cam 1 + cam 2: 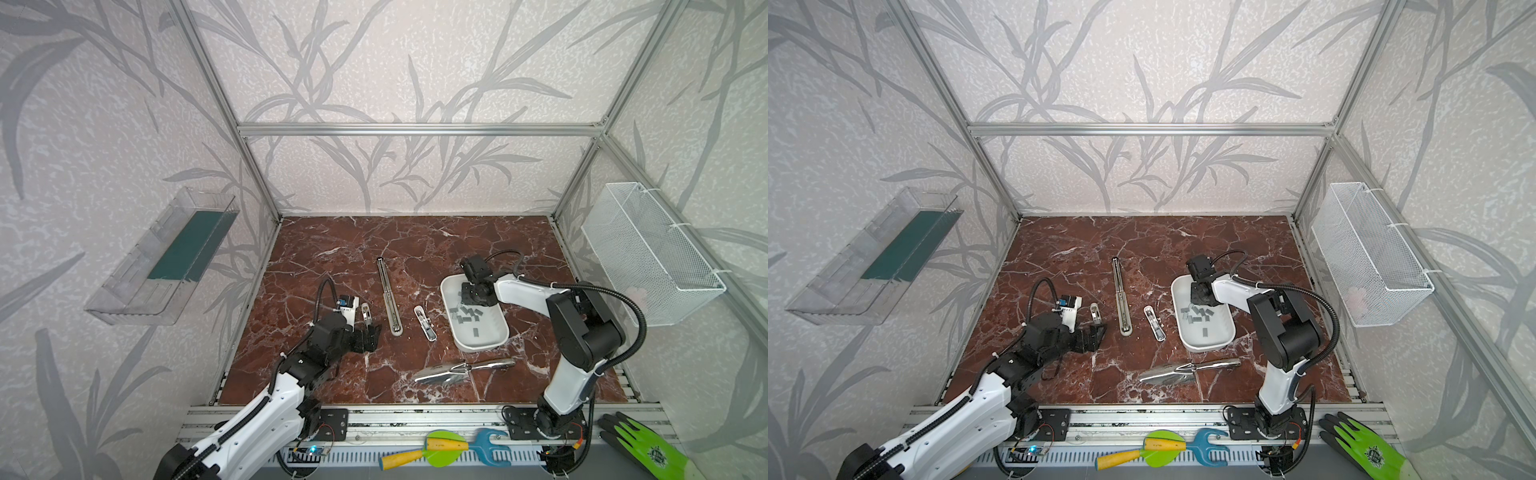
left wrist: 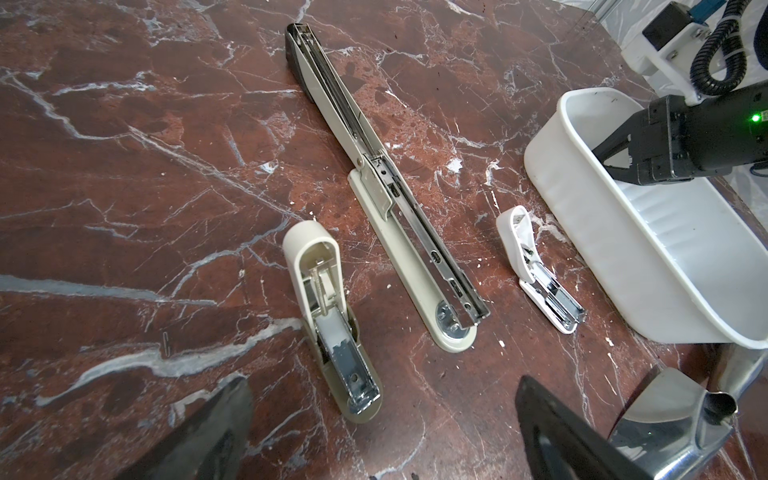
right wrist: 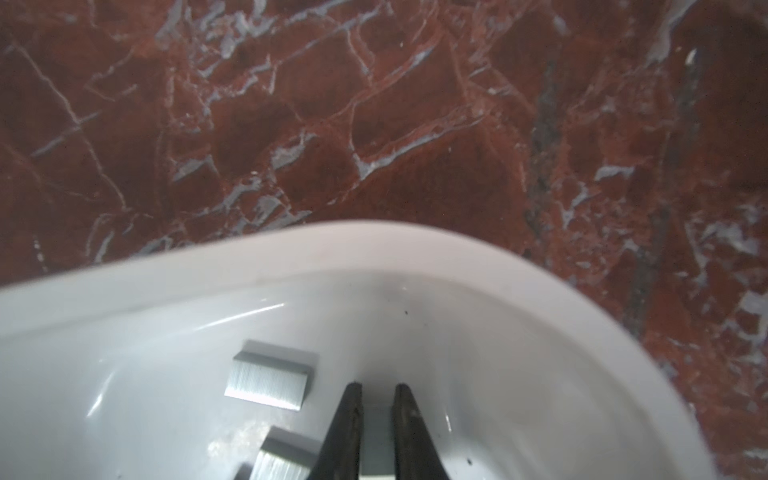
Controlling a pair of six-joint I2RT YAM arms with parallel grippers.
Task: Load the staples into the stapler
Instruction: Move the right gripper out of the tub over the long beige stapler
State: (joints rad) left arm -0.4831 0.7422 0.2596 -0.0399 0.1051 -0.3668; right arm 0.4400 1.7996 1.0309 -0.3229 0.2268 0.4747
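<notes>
Two arms reach in from the 6 o'clock edge of the tabletop [image 1: 332, 257]. The left arm stretches low toward 1 o'clock, and the left pincer [image 1: 370, 331] is spread wide and empty, just at 6 o'clock of the opened beige stapler [image 1: 365, 312]. The right arm rises, folds at the elbow and reaches toward 9 o'clock, with its wrist dipped into the white tray [image 1: 478, 348]. The right pincer [image 3: 377, 388] is narrow, its fingers still closing at the staples [image 1: 467, 313].

The staples are short flat grey blocks with finely ribbed tops. They lie clustered in the tray at about 3 o'clock of the tabletop and tilt various ways; one lone strip runs 12 to 6. The long stapler [image 1: 388, 297] lies open mid-tabletop, also running 12 to 6, with its round base end at 6. The white stapler [image 1: 424, 323] lies open between the long stapler and the tray.
</notes>
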